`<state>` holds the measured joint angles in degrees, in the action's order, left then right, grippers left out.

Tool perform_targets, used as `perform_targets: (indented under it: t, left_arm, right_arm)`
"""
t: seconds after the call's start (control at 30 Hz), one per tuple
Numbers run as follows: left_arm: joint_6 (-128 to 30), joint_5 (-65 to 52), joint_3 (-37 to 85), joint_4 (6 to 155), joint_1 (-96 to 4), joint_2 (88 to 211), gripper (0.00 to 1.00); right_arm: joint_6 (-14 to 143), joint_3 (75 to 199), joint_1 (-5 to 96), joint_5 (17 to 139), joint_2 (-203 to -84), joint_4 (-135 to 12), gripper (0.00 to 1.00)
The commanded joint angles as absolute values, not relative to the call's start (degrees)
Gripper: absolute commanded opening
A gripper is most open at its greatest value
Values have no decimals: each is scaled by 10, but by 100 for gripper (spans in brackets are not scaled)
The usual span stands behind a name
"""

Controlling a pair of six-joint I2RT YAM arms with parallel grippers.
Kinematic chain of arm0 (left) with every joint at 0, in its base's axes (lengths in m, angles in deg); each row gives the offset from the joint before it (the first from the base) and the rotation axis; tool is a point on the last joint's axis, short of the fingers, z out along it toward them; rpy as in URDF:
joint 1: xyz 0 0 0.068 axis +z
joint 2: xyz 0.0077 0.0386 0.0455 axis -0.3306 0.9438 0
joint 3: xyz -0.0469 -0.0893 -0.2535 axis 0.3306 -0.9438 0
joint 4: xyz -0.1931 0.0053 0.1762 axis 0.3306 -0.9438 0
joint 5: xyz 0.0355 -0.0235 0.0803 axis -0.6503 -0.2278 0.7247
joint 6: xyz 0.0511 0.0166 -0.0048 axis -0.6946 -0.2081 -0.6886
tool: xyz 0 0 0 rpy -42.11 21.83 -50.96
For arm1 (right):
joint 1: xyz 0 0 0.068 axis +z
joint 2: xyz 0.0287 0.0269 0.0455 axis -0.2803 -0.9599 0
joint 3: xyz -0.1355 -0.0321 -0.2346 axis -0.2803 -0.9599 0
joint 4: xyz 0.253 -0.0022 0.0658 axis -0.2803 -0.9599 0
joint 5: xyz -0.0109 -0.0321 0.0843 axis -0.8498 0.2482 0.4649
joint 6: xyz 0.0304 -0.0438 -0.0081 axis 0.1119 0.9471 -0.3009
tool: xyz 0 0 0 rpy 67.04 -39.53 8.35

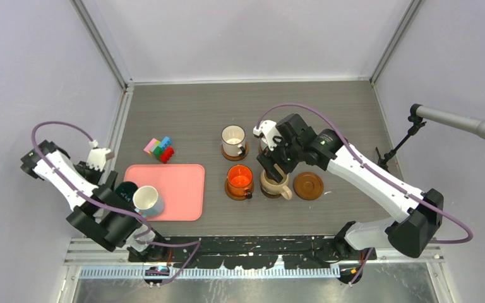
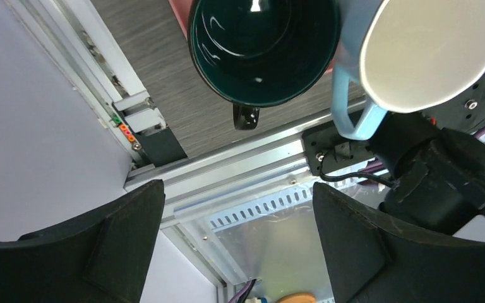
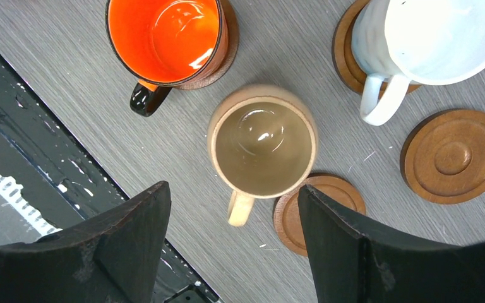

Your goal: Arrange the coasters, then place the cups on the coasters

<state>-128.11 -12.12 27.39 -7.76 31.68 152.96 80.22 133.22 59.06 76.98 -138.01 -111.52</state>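
Observation:
In the right wrist view a tan cup (image 3: 262, 145) stands on a coaster beside an empty coaster (image 3: 319, 211). My right gripper (image 3: 233, 246) hangs open above the cup's handle side and holds nothing. An orange cup (image 3: 164, 38) and a white cup (image 3: 429, 38) each sit on a coaster, and another empty coaster (image 3: 455, 154) lies apart. From above, the right gripper (image 1: 273, 169) is over the tan cup (image 1: 275, 184). A dark green cup (image 2: 265, 47) and a light blue cup (image 2: 429, 50) stand by my open left gripper (image 2: 240, 246), which is empty.
A pink tray (image 1: 177, 189) lies left of centre, with the light blue cup (image 1: 146, 201) on it and the green cup (image 1: 126, 189) at its left edge. Toy blocks (image 1: 161, 149) sit behind the tray. A microphone stand (image 1: 410, 136) is at the right wall.

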Motion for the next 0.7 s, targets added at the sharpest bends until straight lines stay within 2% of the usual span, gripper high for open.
perform_targets:
  t: [0.0,0.2,0.67]
  left_arm:
    - [-1367,-136,238,-59,361,1550,87]
    - [-1426,-131,146,13,364,1533,85]
    - [-1354,-194,124,101,332,1592,68]
  right_arm:
    - [795,1364,587,783,-1391,-1105,78]
    - [788,1372,584,788,-1406,-1105,78]
    - [783,1381,581,790,-1422,-1106,78]
